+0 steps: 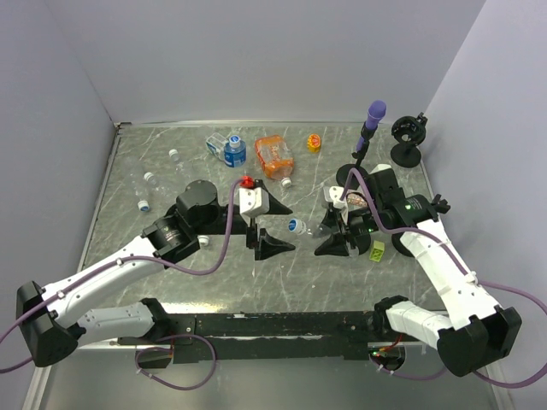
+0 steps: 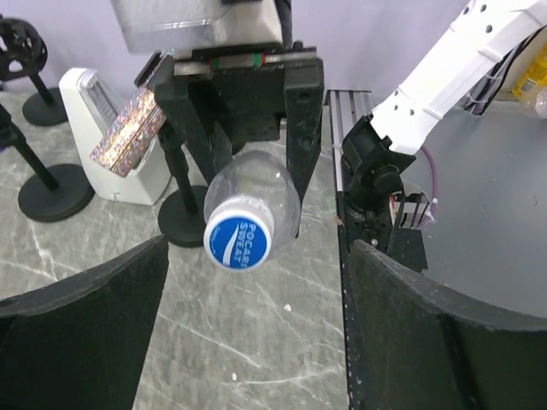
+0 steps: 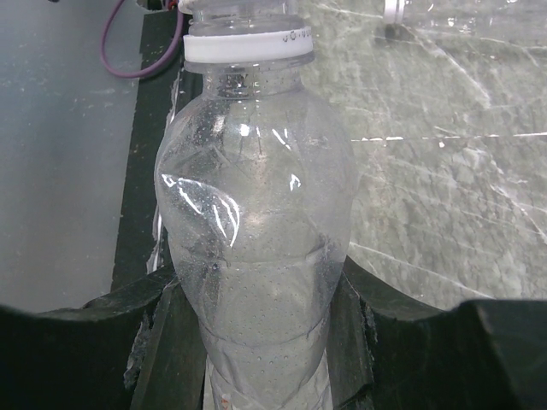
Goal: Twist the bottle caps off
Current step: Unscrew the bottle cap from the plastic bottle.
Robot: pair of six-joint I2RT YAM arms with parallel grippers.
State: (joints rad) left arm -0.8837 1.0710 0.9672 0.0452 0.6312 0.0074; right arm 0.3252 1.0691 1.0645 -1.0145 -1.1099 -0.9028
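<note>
My right gripper [image 1: 332,231] is shut on a clear plastic bottle [image 3: 256,213] and holds it level above the table, neck pointing left. The bottle's blue cap [image 1: 297,225] faces my left gripper [image 1: 287,229], which is wide open. In the left wrist view the cap [image 2: 241,240] sits just ahead of the open fingertips [image 2: 154,256], apart from both. In the right wrist view the fingers [image 3: 359,316] clamp the bottle's body below a white neck ring [image 3: 248,47]. The cap itself is cut off at the top edge.
Several other clear bottles lie at the back left, one with a blue cap [image 1: 233,150] and small ones with white caps [image 1: 151,178]. An orange container [image 1: 274,157], a purple-topped black stand [image 1: 374,113], a black stand [image 1: 408,139] and a green block [image 1: 377,250] are nearby.
</note>
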